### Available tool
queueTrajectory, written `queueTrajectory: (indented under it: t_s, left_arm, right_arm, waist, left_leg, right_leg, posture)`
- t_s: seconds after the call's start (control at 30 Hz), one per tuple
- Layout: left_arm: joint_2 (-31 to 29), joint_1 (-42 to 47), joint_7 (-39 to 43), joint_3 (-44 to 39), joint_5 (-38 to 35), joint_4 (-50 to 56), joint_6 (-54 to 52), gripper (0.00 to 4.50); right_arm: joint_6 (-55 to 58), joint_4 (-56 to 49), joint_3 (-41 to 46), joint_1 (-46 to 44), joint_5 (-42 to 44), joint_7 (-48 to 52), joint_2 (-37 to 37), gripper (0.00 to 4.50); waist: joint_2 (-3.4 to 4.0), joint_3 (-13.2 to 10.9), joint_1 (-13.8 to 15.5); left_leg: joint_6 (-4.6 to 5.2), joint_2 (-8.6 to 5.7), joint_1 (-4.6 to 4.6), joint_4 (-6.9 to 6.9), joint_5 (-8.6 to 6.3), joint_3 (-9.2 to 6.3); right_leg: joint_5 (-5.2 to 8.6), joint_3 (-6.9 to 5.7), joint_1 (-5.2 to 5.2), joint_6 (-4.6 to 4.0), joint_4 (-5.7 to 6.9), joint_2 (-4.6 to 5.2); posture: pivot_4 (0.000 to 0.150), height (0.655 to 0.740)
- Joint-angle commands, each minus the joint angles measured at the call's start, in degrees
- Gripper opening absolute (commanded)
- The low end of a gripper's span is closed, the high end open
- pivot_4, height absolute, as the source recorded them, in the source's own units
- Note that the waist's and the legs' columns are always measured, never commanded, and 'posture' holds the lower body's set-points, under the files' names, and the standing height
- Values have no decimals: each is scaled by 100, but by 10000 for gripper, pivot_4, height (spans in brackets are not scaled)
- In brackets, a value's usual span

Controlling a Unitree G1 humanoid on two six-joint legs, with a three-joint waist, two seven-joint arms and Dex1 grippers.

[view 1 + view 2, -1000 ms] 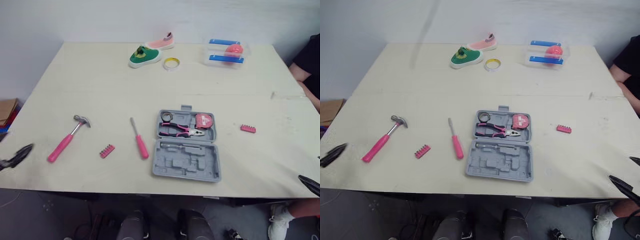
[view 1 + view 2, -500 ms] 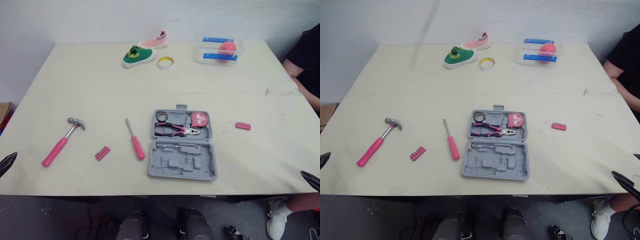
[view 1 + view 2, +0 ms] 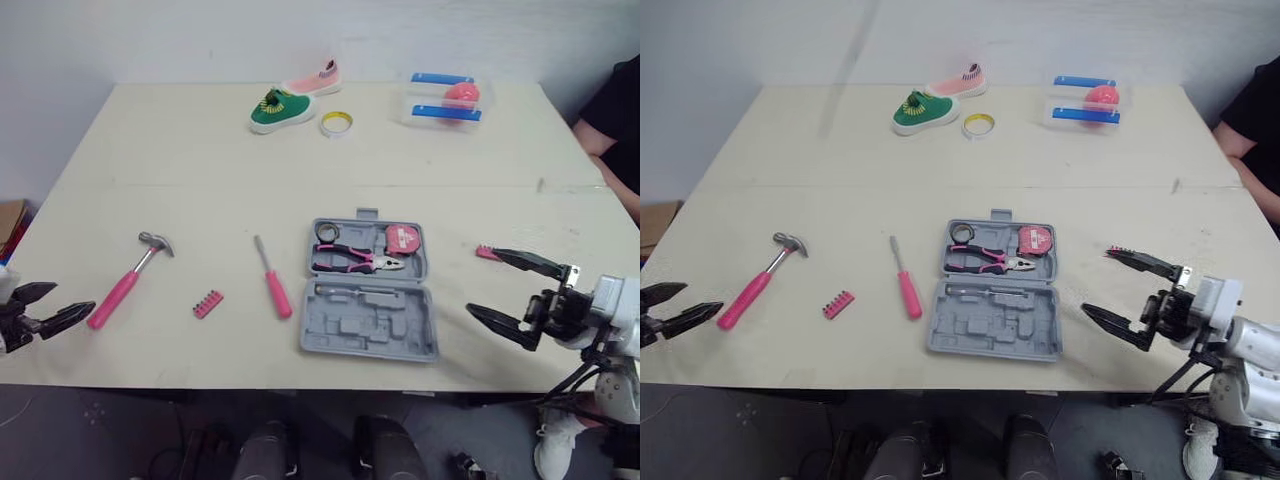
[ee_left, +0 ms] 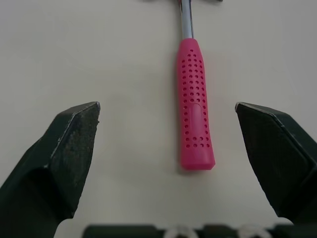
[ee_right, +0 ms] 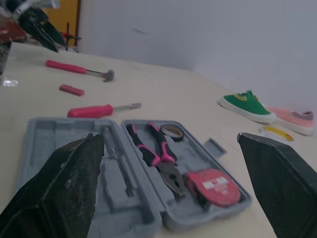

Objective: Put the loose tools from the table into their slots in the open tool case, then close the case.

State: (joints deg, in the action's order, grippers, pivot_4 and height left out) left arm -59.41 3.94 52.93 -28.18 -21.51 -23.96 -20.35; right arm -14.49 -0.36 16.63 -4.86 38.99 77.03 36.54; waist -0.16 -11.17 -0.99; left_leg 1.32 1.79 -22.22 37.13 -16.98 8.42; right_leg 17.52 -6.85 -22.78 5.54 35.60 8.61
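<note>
The hammer (image 3: 125,288) is laid on the bench (image 3: 200,180), left of the open tool case (image 3: 370,320). The left end effector (image 3: 72,298), fingers apart, is lined up at the handle's end; a grasp further up the handle is judged steadier. The right end effector (image 3: 480,281) is held spread beside the case

A test lab, by the look: plain white wall (image 3: 200,40), pale surface (image 3: 180,160), and mismatched props at twelve o'clock: a green shoe (image 3: 277,110), a pink shoe (image 3: 315,79), a tape roll (image 3: 336,123), a clear box (image 3: 443,100).
</note>
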Motion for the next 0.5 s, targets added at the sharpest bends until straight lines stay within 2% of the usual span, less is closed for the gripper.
queueTrajectory:
  t_s: [0.03, 0.2, 0.37, 0.4, 0.47, 0.5]
  left_arm:
    - [126, 604, -272, 518, 264, -87, -191, 44211]
    - [264, 1138, -403, 1056, 560, -319, -417, 44211]
    - [261, 1209, -457, 1454, 822, -276, -840, 44211]
    - [244, 1176, -470, 1467, 820, -226, -995, 38472]
    - [224, 1005, -334, 1447, 728, -1, -1136, 32165]
    - [239, 906, -342, 1421, 693, 134, -1241, 26814]
  right_arm:
    - [282, -825, -518, -174, 85, -80, -194, 45000]
    - [477, -1080, -719, -320, -4, -285, -275, 45000]
    - [690, -1408, -703, -248, -25, -461, -212, 45000]
    - [715, -1454, -679, -219, -26, -487, -204, 45000]
    - [743, -1526, -631, -152, -55, -534, -188, 45000]
    - [747, -1530, -600, -119, -80, -571, -182, 45000]
  waist:
    - [-5, 0, 3]
    - [-33, 1, -21]
    - [-34, 3, -46]
    - [-35, 3, -46]
    - [-35, 4, -49]
    - [-35, 3, -57]
  left_leg:
    - [0, 1, 0, 3, 0, 1]
    - [34, -4, -3, 7, 17, 11]
    - [43, -4, -1, 6, 18, 15]
    - [43, -4, 1, 6, 20, 14]
    - [42, -3, 4, 10, 22, 14]
    - [40, -4, 8, 11, 22, 14]
  right_leg:
    - [0, 1, -1, 0, 3, -3]
    - [-1, -15, -1, 2, 27, -8]
    - [-1, -48, 0, 3, 31, -8]
    - [-1, -48, 0, 3, 31, -8]
    - [-1, -46, 1, 3, 27, -6]
    - [-1, -42, 2, 2, 25, -3]
  posture:
    - [1500, 7400]
    - [1500, 7400]
    - [1500, 7400]
    - [1500, 7400]
    - [1500, 7400]
    - [1500, 7400]
